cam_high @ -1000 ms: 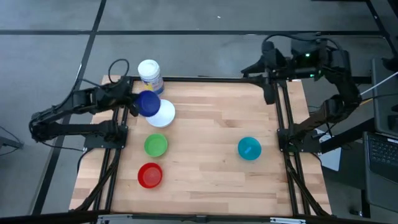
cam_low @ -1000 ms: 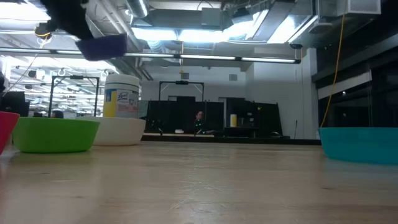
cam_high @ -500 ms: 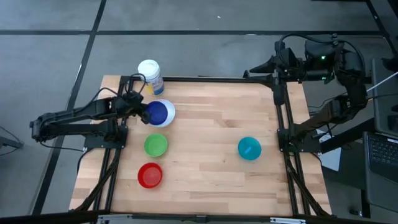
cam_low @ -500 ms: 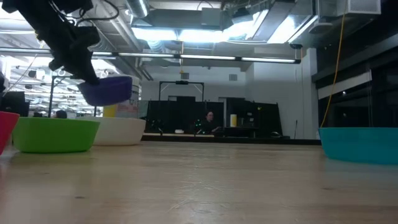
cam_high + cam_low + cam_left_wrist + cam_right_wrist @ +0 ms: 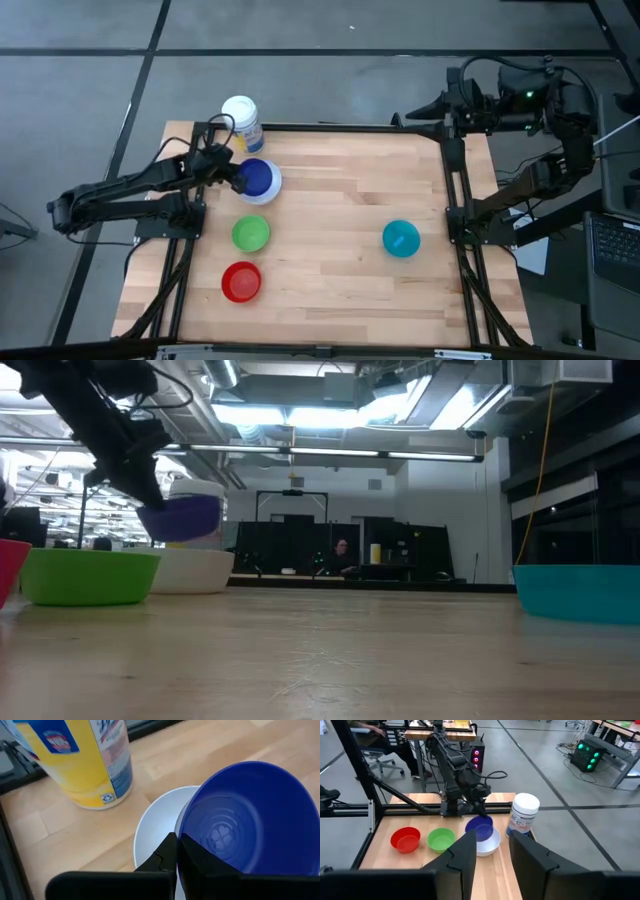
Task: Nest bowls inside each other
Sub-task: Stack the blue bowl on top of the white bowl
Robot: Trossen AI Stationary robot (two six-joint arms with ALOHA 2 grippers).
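Note:
My left gripper [image 5: 236, 178] is shut on the dark blue bowl [image 5: 259, 178], which hangs just above the white bowl [image 5: 196, 570]; the white bowl rests on its base at the table's far left. The green bowl [image 5: 250, 234], the red bowl [image 5: 241, 282] and the teal bowl [image 5: 401, 239] stand apart on the table, open side up. My right gripper [image 5: 492, 855] is open and holds nothing, raised high over the table's far right corner [image 5: 418, 108]. My left gripper pinches the blue bowl's rim [image 5: 183, 838] on the side toward the table's left, one finger [image 5: 205, 867] inside the bowl and one outside. The fingers slant down from the table's left. The bowl hangs open side up, nearly level, clear of the white bowl.
A white canister [image 5: 241, 121] with a blue and yellow label stands at the far left corner, close behind the white bowl. Bare wood lies in the table's middle between the green bowl and the teal bowl. Black frame rails [image 5: 455, 190] run along both sides.
My left gripper has come down with the blue bowl and gone a little toward the table's right, so the bowl now hangs just over the white bowl instead of high above it. My right gripper has drawn back slightly toward the right edge.

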